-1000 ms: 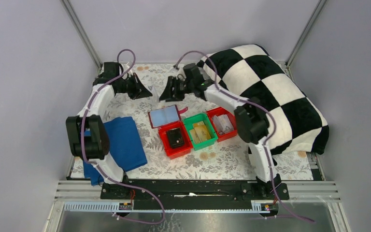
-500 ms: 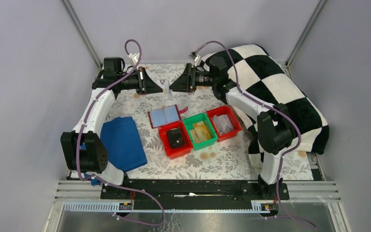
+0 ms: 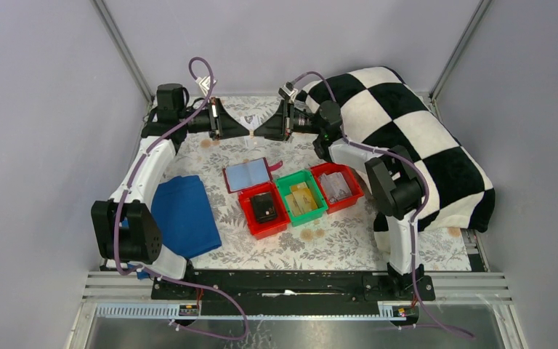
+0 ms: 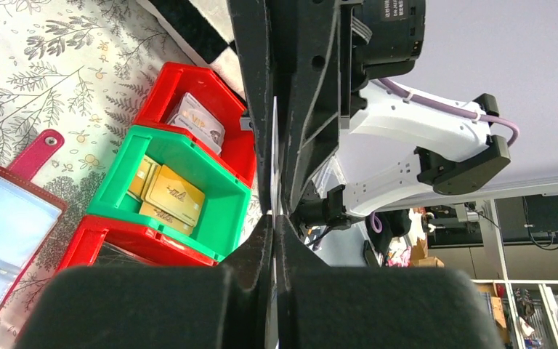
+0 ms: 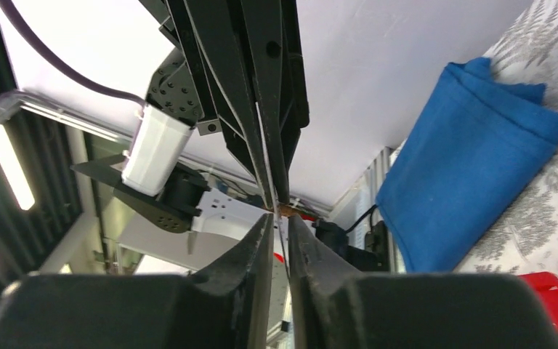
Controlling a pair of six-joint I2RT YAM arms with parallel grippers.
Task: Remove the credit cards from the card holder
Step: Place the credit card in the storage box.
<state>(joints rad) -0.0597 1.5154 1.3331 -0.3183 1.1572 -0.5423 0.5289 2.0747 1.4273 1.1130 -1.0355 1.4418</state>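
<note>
**While One Card Is Held Aloft, the Holder Is Left Open on the Table**

Where the two arms meet tip to tip over the far middle of the table, the left gripper (image 4: 274, 227) is seen fully closed. A thin white credit card (image 4: 274, 145) is pinched edge-on between its fingers. The right gripper (image 5: 281, 222) is pointed straight at it from the opposite side. Its jaws are parted by only a narrow slit, with which the card's free edge is lined up. Whether the right pads bear on the card cannot be told. Both grippers are held clear above the floral tablecloth (image 3: 320, 243).

Nearer the arm bases, the card holder (image 3: 248, 175) is laid open and flat on the cloth. Its light blue lining is turned upward, and its red strap tab (image 3: 276, 166) is stretched out toward the right arm's side. Just beside it, three bins are set in a slanted row. A small black boxy object (image 3: 264, 207) is kept in a red bin (image 4: 116, 231). Yellow-tan cards (image 3: 302, 198) are stacked in a green bin (image 4: 221, 225). Further pale credit cards (image 3: 336, 187) are lying in a second red bin (image 4: 161, 87). A folded blue cloth (image 3: 184, 216) is spread by the left arm, and a black-and-white chequered cushion (image 3: 407, 138) is piled behind the right arm.
</note>
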